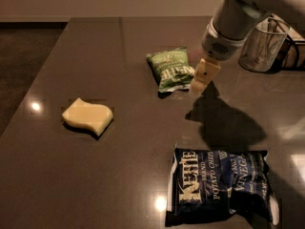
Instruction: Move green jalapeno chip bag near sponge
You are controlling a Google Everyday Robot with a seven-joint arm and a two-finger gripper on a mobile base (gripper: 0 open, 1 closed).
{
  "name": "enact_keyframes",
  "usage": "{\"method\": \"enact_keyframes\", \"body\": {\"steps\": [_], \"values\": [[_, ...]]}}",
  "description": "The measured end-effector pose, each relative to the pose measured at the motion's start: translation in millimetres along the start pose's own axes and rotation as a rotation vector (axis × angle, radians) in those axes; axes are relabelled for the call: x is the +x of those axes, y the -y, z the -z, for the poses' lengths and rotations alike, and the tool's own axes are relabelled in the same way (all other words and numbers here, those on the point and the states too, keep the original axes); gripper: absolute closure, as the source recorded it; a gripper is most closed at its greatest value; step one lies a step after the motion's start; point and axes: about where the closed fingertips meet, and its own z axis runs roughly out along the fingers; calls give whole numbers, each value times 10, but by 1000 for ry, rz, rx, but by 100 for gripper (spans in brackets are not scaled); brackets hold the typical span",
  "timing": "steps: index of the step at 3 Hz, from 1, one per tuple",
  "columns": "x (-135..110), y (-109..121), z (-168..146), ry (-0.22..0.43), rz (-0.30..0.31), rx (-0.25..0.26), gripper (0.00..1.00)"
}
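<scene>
The green jalapeno chip bag [170, 69] lies flat on the dark table [95, 175], right of centre towards the back. The pale yellow sponge [87, 116] lies at the left, well apart from the bag. My gripper [199, 82] hangs from the white arm at the upper right, fingers pointing down, right beside the bag's right edge and well above the table. It holds nothing that I can see.
A larger dark navy-blue Kettle chip bag [220, 187] lies at the front right. A wire mesh cup [263, 46] stands at the back right behind the arm. The table's left edge runs along the dark floor.
</scene>
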Motion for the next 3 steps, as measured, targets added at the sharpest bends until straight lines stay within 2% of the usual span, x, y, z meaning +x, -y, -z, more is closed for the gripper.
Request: {"method": "enact_keyframes", "body": {"steps": [1, 2, 3], "values": [[-38, 247, -212, -2, -52, -5, 0], [-49, 425, -449, -29, -91, 12, 0], [-39, 488, -580, -46, -112, 11, 0]]}}
